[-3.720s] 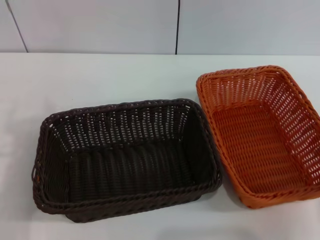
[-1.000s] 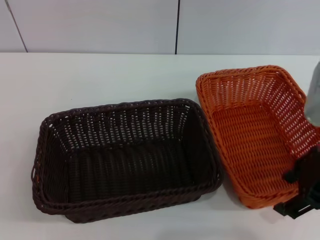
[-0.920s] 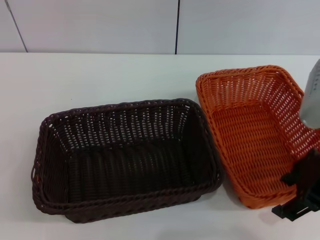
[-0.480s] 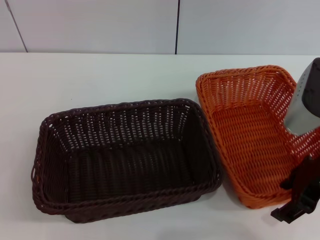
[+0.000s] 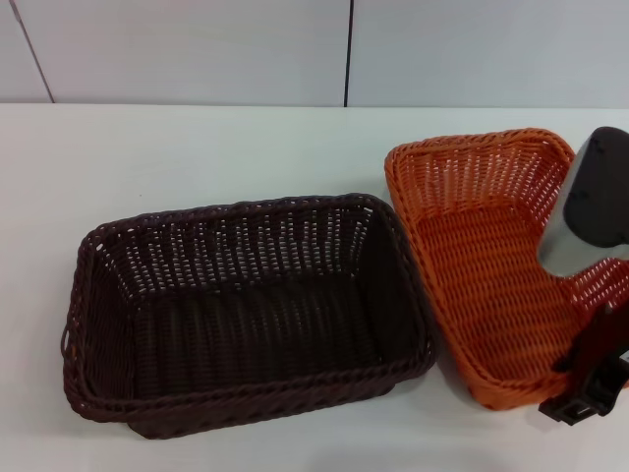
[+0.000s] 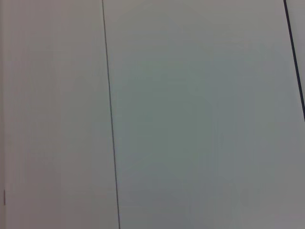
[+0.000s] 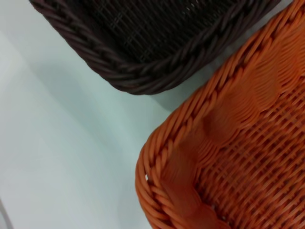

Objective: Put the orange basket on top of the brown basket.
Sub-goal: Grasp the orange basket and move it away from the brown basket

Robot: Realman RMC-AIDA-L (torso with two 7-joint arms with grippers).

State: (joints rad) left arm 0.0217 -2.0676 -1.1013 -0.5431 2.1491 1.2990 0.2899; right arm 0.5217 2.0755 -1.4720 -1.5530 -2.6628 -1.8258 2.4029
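The orange basket (image 5: 482,265) stands on the white table (image 5: 197,147) at the right. The brown basket (image 5: 246,315) stands right beside it at centre-left, their rims nearly touching. My right gripper (image 5: 553,388) is at the middle of the orange basket's near rim and looks open, one finger above the basket's inside and one outside the near rim. The grey right arm hangs over the basket's right side and hides part of it. The right wrist view shows a corner of the orange basket (image 7: 238,143) and the brown basket's rim (image 7: 143,52). The left gripper is out of view.
A pale panelled wall (image 5: 344,49) runs behind the table. The left wrist view shows only that wall (image 6: 190,119). Bare table lies to the left of and behind the baskets.
The right arm has come in from the right edge and moved further over the orange basket's right side. Its gripper has settled at the middle of the near rim. The baskets have not visibly moved.
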